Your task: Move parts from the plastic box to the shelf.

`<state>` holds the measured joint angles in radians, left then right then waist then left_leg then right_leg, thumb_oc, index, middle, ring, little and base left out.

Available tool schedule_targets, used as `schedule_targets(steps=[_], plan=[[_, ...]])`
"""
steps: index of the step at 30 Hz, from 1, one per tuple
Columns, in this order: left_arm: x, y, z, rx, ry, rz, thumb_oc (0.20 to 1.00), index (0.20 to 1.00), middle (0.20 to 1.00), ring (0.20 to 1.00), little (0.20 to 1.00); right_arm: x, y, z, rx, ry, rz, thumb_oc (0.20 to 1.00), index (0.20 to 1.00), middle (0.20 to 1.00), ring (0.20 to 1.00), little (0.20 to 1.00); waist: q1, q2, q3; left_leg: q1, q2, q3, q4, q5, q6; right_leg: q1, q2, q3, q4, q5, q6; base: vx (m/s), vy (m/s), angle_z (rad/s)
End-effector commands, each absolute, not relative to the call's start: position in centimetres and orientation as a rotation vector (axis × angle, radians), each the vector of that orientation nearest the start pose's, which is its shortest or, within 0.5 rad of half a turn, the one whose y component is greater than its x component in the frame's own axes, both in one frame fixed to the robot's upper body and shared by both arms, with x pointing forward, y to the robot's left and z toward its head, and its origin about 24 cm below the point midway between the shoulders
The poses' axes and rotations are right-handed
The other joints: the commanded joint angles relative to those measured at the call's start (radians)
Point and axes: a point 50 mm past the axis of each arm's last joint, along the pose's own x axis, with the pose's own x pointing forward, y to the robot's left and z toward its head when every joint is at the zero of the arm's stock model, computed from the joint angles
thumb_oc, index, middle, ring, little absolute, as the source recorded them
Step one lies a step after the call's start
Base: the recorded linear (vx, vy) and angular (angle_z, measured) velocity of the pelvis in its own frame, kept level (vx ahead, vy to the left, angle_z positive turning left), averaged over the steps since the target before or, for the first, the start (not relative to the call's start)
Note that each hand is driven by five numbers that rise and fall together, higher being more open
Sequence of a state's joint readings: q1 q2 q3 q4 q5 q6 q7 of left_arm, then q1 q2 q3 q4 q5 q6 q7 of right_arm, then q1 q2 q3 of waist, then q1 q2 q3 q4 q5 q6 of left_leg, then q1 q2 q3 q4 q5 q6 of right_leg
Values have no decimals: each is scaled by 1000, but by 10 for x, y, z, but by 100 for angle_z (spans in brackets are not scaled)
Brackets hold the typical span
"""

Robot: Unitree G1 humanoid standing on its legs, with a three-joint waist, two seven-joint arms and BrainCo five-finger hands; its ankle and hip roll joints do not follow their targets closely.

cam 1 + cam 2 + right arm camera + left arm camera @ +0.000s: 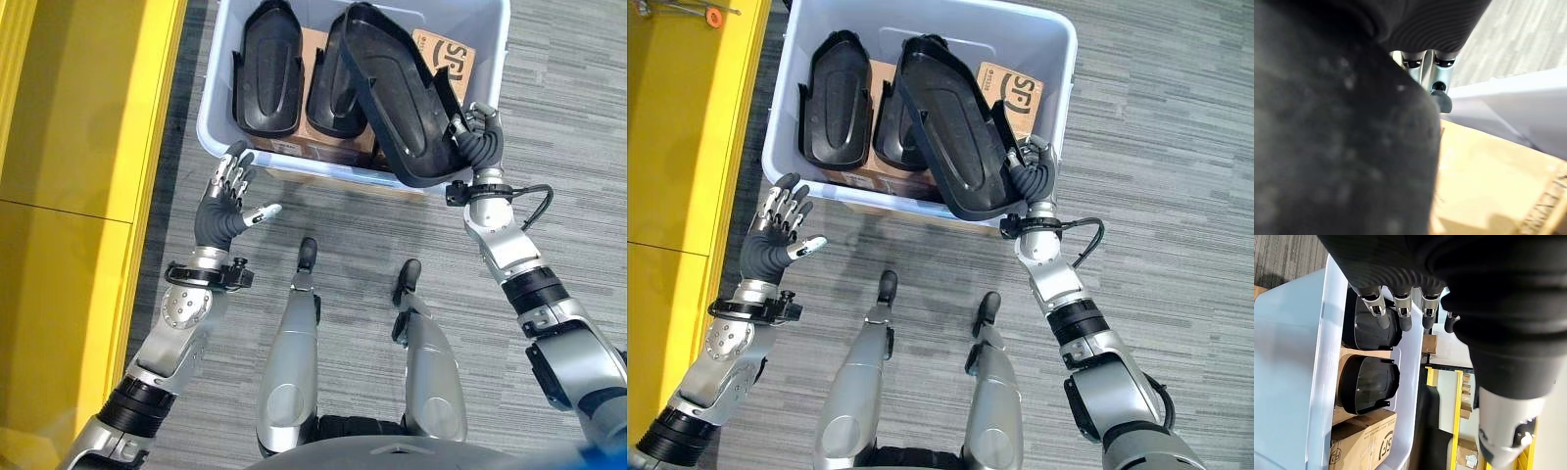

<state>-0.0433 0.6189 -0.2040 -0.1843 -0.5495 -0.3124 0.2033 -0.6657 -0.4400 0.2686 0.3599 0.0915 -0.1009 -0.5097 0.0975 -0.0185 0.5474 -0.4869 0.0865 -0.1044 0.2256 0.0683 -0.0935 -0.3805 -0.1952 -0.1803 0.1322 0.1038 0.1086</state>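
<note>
Your right hand [1032, 168] has its fingers wrapped round the near end of 1 black part [950, 125], which is tilted and half lifted over the near wall of the plastic box [1058, 69]. 2 more black parts [835, 96] stand in the box towards 10 o'clock, on cardboard cartons [1011, 86].

Your left hand [774, 238] hovers relaxed with fingers spread, just outside the box's near left corner at about 8 o'clock from the held part.

Lift the part higher before swinging, so its far end clears the neighbouring parts and the rim. Consider bringing the left hand under the far end for support. The yellow shelf [696, 117] lies at 9 o'clock.
</note>
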Motion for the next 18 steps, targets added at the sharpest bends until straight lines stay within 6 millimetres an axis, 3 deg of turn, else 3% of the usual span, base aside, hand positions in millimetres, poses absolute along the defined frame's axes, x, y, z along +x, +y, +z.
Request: schedule_targets(steps=[1, 9, 18], plan=[[231, 196, 141, -33, -463, -147, 1000, 1000, 1000, 1000, 1000, 339, -172, 208, -281, -678, -256, 200, 200, 200, 200, 200, 2, -21, -90, 59, 8, 46, 15, -94, 19, 18, -45, 35, 51, -70, 35, 61, -36, -2], [222, 208, 124, -15, -386, -97, 1000, 1000, 1000, 1000, 1000, 312, -162, 179, -216, -638, -122, 200, 200, 200, 200, 200, -9, -46, -178, 175, 32, 38, -59, -68, 12, 137, -41, 19, -11, -67, 43, 56, -29, 2], [213, 224, 102, -9, -287, -7, 1000, 1000, 1000, 1000, 1000, 298, -143, 155, -67, -542, 66, 200, 200, 200, 200, 200, -10, -43, -286, 328, 84, 36, -159, -36, -7, 266, -9, -13, -28, -114, 39, 42, -53, 2]])
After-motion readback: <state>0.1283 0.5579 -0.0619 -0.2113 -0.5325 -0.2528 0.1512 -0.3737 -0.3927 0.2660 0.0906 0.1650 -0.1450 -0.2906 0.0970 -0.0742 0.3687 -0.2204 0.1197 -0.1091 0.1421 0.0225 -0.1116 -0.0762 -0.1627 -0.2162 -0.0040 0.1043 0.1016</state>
